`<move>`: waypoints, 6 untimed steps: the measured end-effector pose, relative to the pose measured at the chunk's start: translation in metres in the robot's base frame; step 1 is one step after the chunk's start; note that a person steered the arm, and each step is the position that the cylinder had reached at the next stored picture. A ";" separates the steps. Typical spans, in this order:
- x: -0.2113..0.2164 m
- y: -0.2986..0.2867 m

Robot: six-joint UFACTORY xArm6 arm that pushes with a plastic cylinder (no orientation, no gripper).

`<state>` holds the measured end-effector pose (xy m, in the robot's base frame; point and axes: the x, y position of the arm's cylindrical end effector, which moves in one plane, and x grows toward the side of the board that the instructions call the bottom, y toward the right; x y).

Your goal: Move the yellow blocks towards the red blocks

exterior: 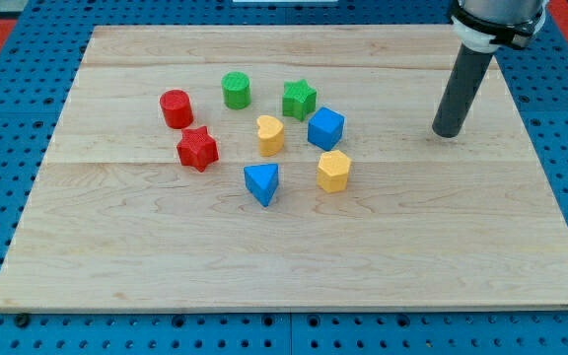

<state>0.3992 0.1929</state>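
A yellow heart block (270, 134) sits near the board's middle. A yellow hexagon block (333, 171) lies lower right of it. A red cylinder (176, 108) and a red star block (197, 149) sit at the view's left of the group. The yellow heart is about a block's width right of the red star. My tip (447, 132) rests on the board at the view's right, well clear of all blocks, right of the blue cube.
A green cylinder (236, 90) and a green star (299, 99) lie above the yellow heart. A blue cube (325, 128) sits right of the heart. A blue triangle block (261, 183) lies below it. The wooden board (294, 266) lies on a blue pegboard.
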 end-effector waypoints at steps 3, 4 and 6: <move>0.000 0.007; 0.000 0.007; 0.037 -0.020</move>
<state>0.4365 0.1726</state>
